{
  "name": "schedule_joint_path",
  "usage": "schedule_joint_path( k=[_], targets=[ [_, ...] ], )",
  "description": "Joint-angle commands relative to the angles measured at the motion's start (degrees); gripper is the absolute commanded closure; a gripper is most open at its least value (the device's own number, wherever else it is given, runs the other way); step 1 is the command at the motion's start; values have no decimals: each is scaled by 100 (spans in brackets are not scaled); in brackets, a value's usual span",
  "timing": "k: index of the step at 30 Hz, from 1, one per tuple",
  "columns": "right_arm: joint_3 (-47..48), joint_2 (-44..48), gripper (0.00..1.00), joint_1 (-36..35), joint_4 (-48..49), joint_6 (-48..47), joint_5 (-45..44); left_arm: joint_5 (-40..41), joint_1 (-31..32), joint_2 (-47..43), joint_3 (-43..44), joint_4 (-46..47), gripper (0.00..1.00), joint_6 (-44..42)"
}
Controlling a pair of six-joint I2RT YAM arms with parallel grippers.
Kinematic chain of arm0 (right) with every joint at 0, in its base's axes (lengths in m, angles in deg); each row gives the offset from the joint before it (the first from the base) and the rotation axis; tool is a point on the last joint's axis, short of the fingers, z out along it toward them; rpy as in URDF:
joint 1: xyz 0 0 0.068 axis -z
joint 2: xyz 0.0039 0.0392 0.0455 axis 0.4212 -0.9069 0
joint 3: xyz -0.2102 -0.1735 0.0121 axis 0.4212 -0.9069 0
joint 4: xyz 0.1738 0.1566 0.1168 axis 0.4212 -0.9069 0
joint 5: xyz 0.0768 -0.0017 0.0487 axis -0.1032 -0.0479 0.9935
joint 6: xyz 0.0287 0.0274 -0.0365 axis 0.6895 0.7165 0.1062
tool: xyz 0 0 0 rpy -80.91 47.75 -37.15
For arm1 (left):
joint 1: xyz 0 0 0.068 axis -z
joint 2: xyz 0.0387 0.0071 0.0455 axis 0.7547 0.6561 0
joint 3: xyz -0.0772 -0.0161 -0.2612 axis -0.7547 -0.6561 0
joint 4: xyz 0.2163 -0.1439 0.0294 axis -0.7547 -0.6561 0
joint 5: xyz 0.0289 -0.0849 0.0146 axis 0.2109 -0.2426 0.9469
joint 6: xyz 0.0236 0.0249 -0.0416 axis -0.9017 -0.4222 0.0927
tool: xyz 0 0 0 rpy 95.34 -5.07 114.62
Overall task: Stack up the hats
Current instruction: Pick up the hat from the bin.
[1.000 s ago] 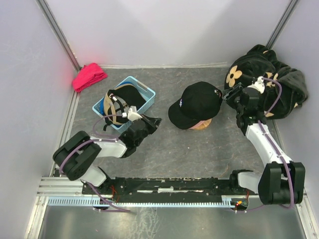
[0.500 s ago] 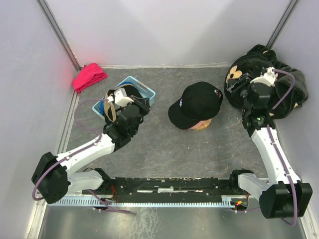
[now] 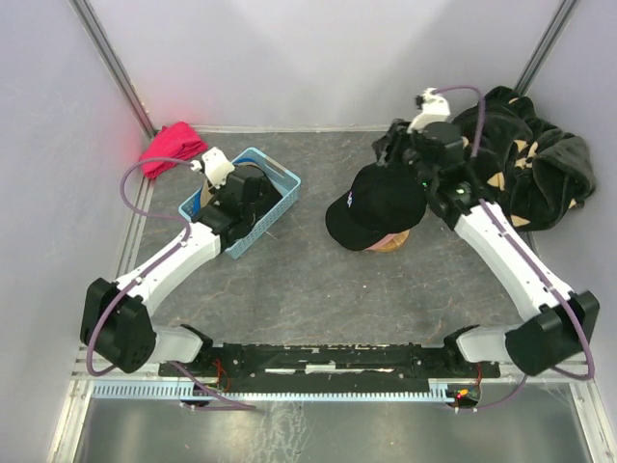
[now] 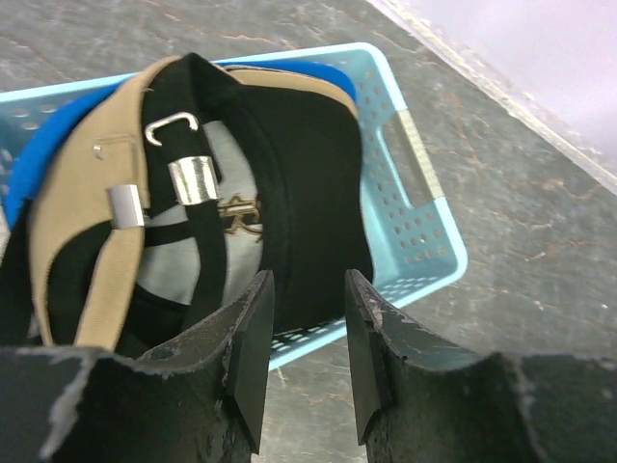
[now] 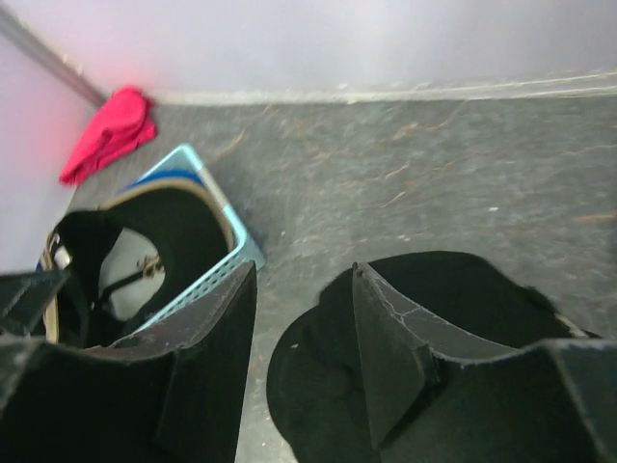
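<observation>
Currently, the left gripper (image 4: 308, 289), jaws slightly apart and empty, hangs over the blue basket (image 4: 429, 207) holding the loose hats (image 4: 289, 183). The right gripper (image 5: 304, 280), likewise parted, hovers above the black cap (image 3: 384, 201) at centre.

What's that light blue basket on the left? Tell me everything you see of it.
The basket is a rectangular light blue plastic tub with small holes in its walls. It sits upright on the dark table, holding upturned caps: black, tan and bright blue. The open left gripper hangs above it.
</observation>
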Motion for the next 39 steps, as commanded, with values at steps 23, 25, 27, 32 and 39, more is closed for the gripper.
schedule_joint_path(
  k=[23,25,27,32,39],
  targets=[
    [1059,-1537,48,-2077,-37,-908,-642,-118,-628,550,393,-1050,52,-198],
    [1066,-1534,48,-2118,-16,-921,-650,-59,-634,611,412,-1050,52,-182],
    [1062,-1553,48,-2164,-11,-934,-662,-12,-640,645,384,-994,51,-138],
    [1039,-1552,48,-2241,0,-961,-702,68,-661,699,323,-824,51,-96],
    [1003,-1516,48,-2320,26,-970,-757,205,-675,776,210,-596,54,-173]
  ],
)
